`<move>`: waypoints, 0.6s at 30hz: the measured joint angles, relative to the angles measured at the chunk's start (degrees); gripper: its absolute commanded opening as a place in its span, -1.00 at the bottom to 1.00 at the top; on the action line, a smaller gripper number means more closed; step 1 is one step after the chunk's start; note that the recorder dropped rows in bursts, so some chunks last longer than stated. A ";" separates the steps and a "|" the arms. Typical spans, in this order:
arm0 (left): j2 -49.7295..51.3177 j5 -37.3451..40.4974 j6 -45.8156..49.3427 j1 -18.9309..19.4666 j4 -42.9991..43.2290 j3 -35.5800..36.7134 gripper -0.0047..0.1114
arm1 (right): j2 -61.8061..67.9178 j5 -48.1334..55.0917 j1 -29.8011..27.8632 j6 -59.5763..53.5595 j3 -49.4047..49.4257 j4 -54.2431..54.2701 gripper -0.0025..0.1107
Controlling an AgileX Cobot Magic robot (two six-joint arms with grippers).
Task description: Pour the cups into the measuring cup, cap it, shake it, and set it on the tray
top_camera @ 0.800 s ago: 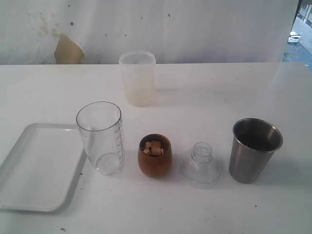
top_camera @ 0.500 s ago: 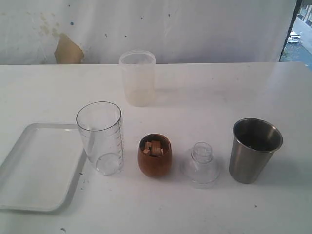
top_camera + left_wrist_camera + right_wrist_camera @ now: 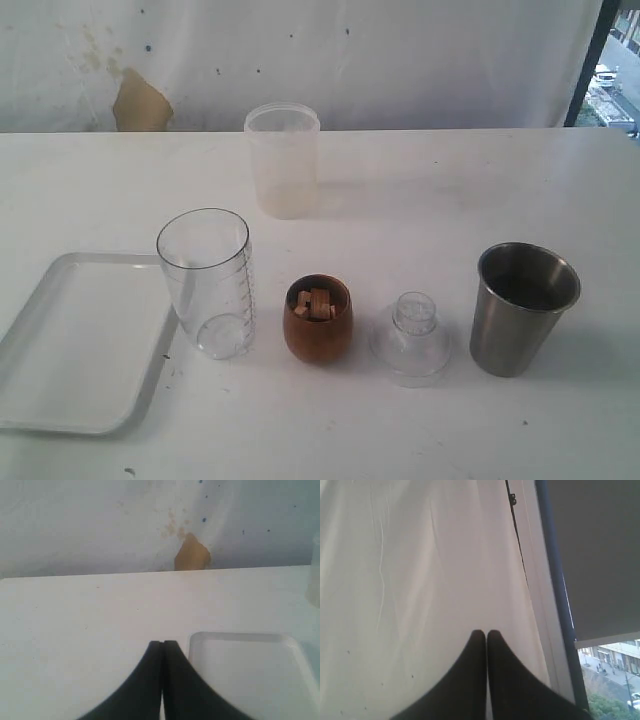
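Jaws pressed together on both arms, empty. On surface (image 3: 450,190): white rectangular plastic tray (image 3: 80,340), tall clear graduated measuring cup (image 3: 208,285) just beside it, small brown wooden cup (image 3: 317,335), tapered steel cup (image 3: 520,310); frosted plastic tumbler (image 3: 283,165) behind. Cups likely light, rigid, slick: pinch mid-wall.

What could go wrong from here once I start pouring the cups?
1. The wooden cup holds small wooden pieces and stands close between the measuring cup and the clear domed lid; grasping it could knock either one.
2. The measuring cup sits right by the tray rim, so a nudge might tip it against that edge.
3. The lid is transparent on a white table, likely easy to misjudge.
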 measured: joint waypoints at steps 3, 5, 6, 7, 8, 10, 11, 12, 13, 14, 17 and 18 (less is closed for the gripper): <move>0.00 0.00 0.00 0.00 0.00 0.00 -0.92 | 0.00 -1.52 0.00 1.80 0.00 -0.02 -0.88; 0.00 0.00 0.00 0.00 0.00 0.00 -0.92 | 0.00 -2.25 0.00 2.18 0.00 -0.13 -0.68; 0.00 0.00 0.00 0.00 0.00 0.00 -0.92 | 0.00 -2.37 0.00 2.18 0.00 -0.39 -0.57; 0.00 0.00 0.00 0.00 0.00 0.00 -0.92 | 0.00 -2.46 0.00 2.18 0.00 -0.52 -0.41; 0.00 0.00 0.00 0.00 0.00 0.00 -0.92 | 0.00 -2.46 0.00 2.29 0.00 -0.64 -0.22; 0.00 0.00 0.00 0.00 0.00 0.00 -0.92 | 0.00 -2.46 0.00 3.25 0.00 -0.77 0.12; 0.00 0.00 0.00 0.00 0.00 0.00 -0.92 | 0.00 -2.58 0.00 3.77 0.00 -1.01 0.30; 0.00 0.00 0.00 0.00 0.00 0.00 -0.92 | 0.00 -2.58 0.00 4.17 0.00 -1.14 0.44; 0.00 0.00 0.00 0.00 0.00 0.00 -0.92 | 0.00 -2.58 0.00 4.29 0.00 -1.24 0.53; 0.00 0.00 0.00 0.00 0.00 0.00 -0.92 | 0.00 -2.58 0.00 4.29 -0.12 -1.36 0.58; 0.00 0.00 0.00 0.00 0.00 0.00 -0.92 | 0.00 -2.88 0.00 4.81 -0.55 -3.16 0.60; 0.00 0.00 0.00 0.00 0.00 0.00 -0.92 | 0.00 -2.88 0.00 5.24 -0.67 -4.28 0.60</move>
